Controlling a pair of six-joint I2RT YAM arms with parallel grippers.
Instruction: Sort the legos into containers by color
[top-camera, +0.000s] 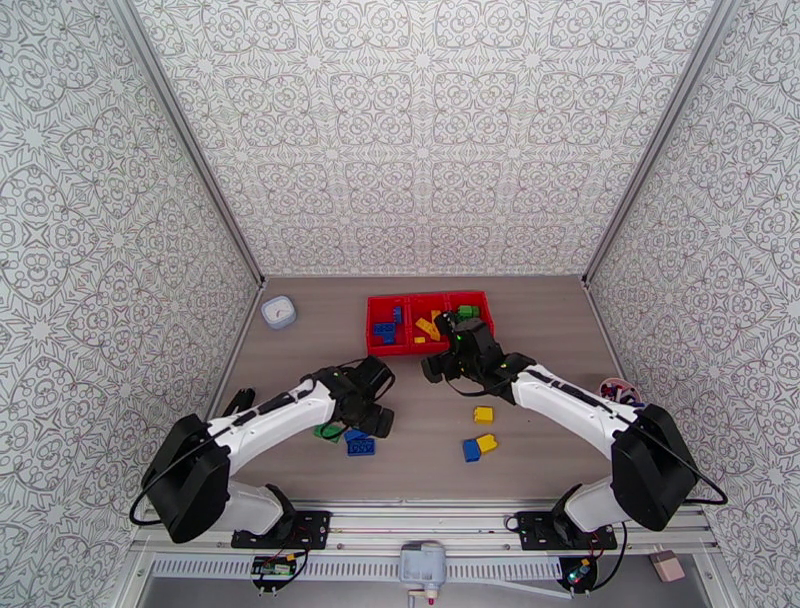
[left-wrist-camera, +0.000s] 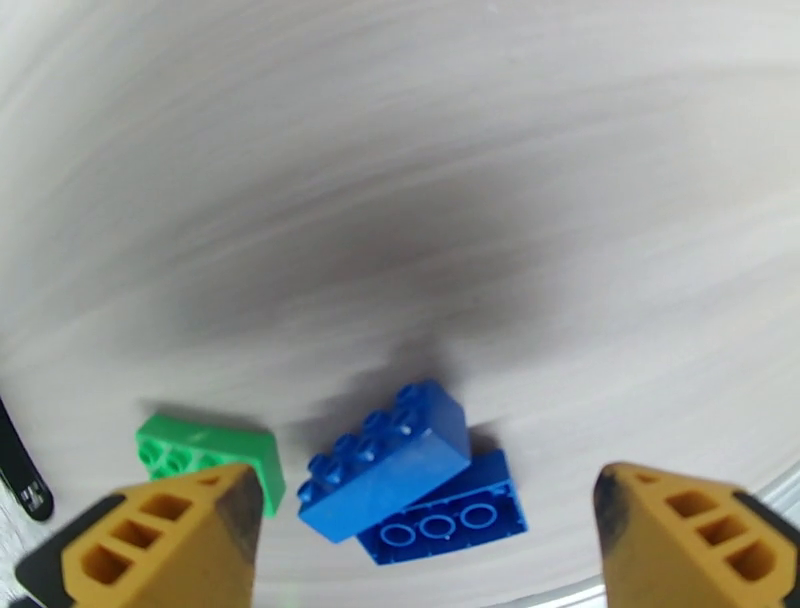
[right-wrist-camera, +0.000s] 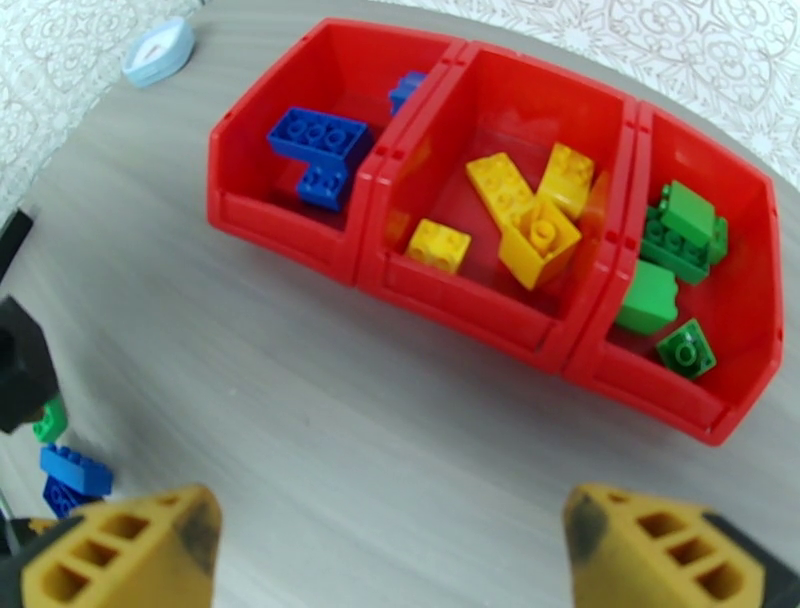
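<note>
The red tray (top-camera: 428, 345) has three containers: blue legos (right-wrist-camera: 320, 150) lie in the left one, yellow legos (right-wrist-camera: 525, 215) in the middle one, green legos (right-wrist-camera: 680, 240) in the right one. My left gripper (left-wrist-camera: 425, 545) hangs open just above a blue brick (left-wrist-camera: 385, 465) that rests tilted on a second blue brick (left-wrist-camera: 450, 518). A green brick (left-wrist-camera: 205, 458) lies beside its left finger. My right gripper (right-wrist-camera: 390, 555) is open with nothing between its fingers, in front of the tray. Loose yellow bricks (top-camera: 483, 414) and a blue brick (top-camera: 471, 451) lie on the table near the right arm.
A small pale blue rounded-square clock lies at the back left of the table. A small multicoloured object (top-camera: 620, 389) sits by the right wall. Patterned walls close in the table on three sides, with the metal rail (top-camera: 420, 520) along the front.
</note>
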